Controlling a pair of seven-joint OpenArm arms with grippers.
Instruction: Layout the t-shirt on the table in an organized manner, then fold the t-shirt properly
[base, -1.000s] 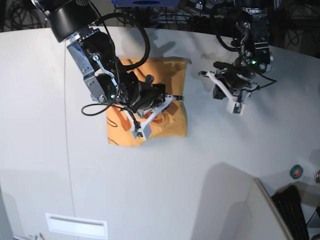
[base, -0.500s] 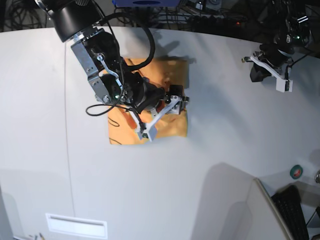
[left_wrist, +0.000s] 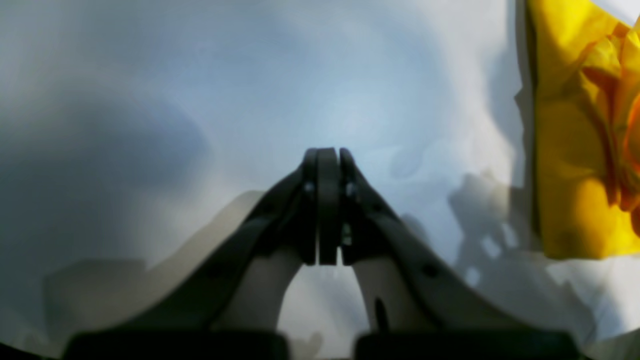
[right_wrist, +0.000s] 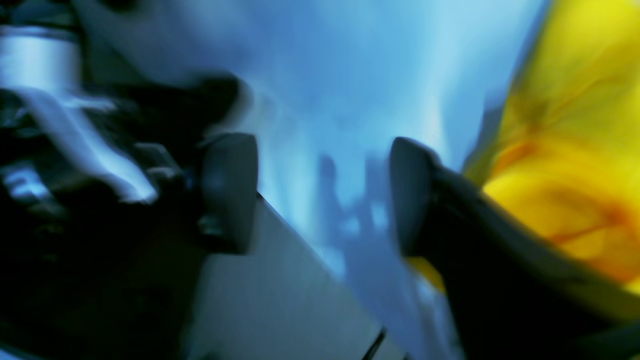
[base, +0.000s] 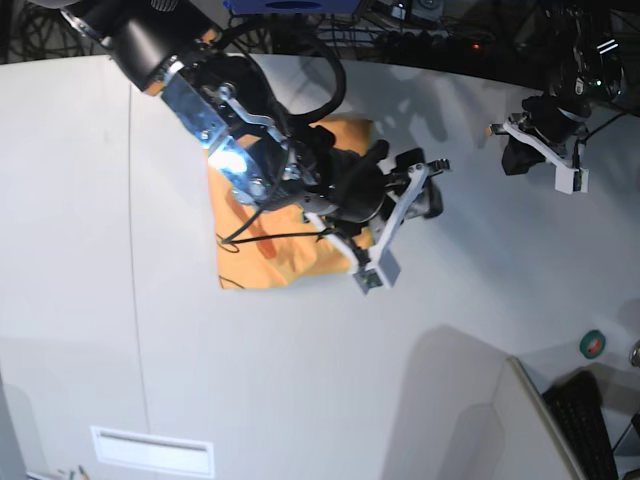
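White table (base: 300, 380) bare around rumpled t-shirt (base: 270, 255) edges.

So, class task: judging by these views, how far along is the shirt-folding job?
Not done yet: the t-shirt lies bunched on the table, not neatly folded, and its top seems rumpled.
In hand: nothing; the right gripper is open over bare table beside it, and the left gripper is shut, well clear.
Left: smoothing it flat, then folding.

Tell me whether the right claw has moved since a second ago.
Yes. The right claw has swung off the t-shirt toward its right edge, now over bare table, jaws open.
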